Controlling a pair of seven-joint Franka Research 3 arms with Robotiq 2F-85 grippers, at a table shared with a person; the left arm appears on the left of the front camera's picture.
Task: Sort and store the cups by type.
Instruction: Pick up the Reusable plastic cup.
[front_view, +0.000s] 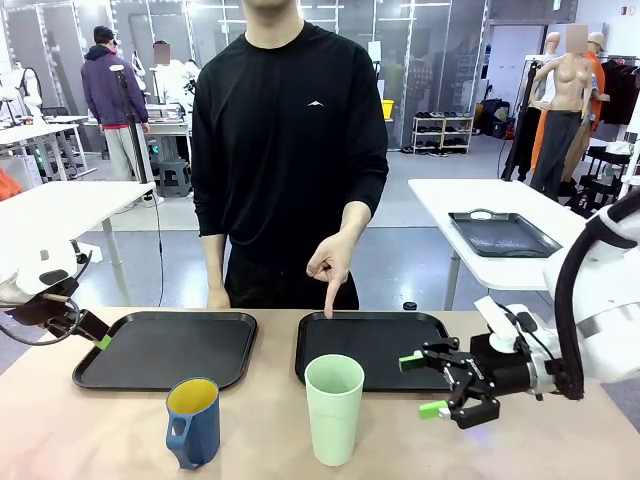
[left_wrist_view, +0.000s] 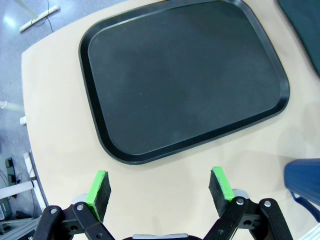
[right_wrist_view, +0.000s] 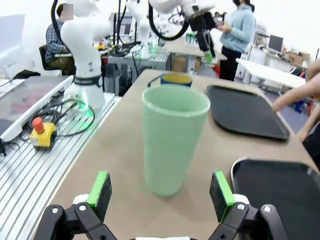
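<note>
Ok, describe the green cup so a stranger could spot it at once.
On the tan table, find the right-hand black tray, where the person's finger points. Just in front of it stands the cup, beside the open right gripper. It is tall, pale green and handleless, unlike the shorter dark blue mug to its left.

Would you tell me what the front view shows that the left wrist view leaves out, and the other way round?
Front view adds: the green cup, the person's finger pointing at the right tray, and the robot's open right hand. Left wrist view adds: both pads of the open left hand. Both share: the left tray and the blue mug.
</note>
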